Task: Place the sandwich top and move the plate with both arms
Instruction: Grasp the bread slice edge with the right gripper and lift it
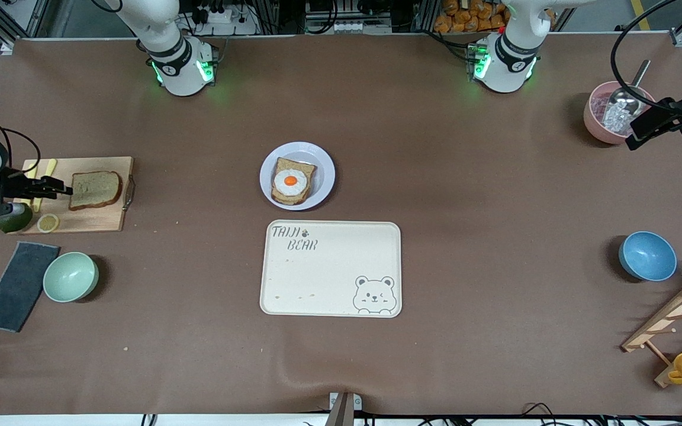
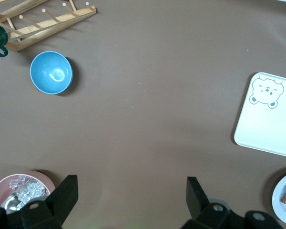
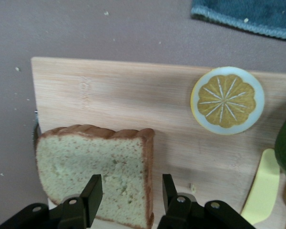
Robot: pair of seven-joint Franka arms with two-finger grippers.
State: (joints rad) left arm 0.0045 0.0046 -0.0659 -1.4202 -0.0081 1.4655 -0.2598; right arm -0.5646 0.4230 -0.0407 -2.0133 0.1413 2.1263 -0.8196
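Note:
The sandwich top, a bare brown slice, lies flat on a wooden cutting board at the right arm's end of the table. My right gripper hovers low at the slice's edge and is open. In the right wrist view one finger is over the sandwich top and the other over bare board just past the crust, so the right gripper straddles that edge. The plate sits mid-table with an egg-topped bread slice on it. My left gripper waits, open, over the table beside a pink bowl.
On the board lie a lemon slice and a yellow knife, with a green fruit beside it. Nearer the camera are a mint bowl, dark cloth, cream bear tray, blue bowl, wooden rack. Pink ice bowl.

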